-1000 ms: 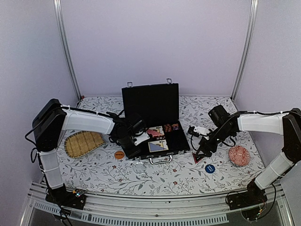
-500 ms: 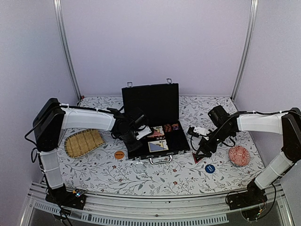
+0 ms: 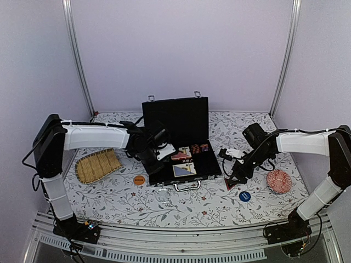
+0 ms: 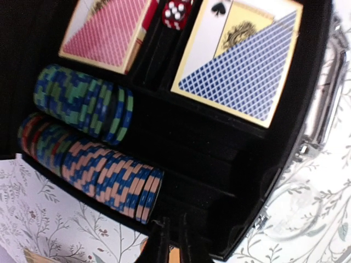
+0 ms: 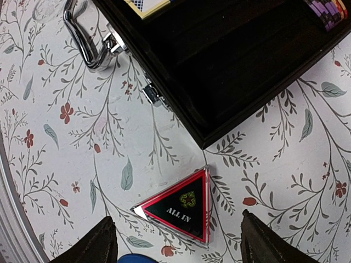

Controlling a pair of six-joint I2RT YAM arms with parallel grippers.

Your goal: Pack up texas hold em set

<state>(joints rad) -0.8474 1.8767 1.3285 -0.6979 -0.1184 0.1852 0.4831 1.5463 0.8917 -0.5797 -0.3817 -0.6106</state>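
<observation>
Case (image 3: 175, 118) open, L jaws nearly together, R jaws spread over ALL-IN marker (image 5: 184, 207)

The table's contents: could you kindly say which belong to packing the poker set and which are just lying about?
Belong: open black case, poker chips, red-backed deck, blue-backed deck, red die, ALL IN triangle, orange disc, blue disc.
Lying about: woven straw tray, red patterned bowl.
</observation>
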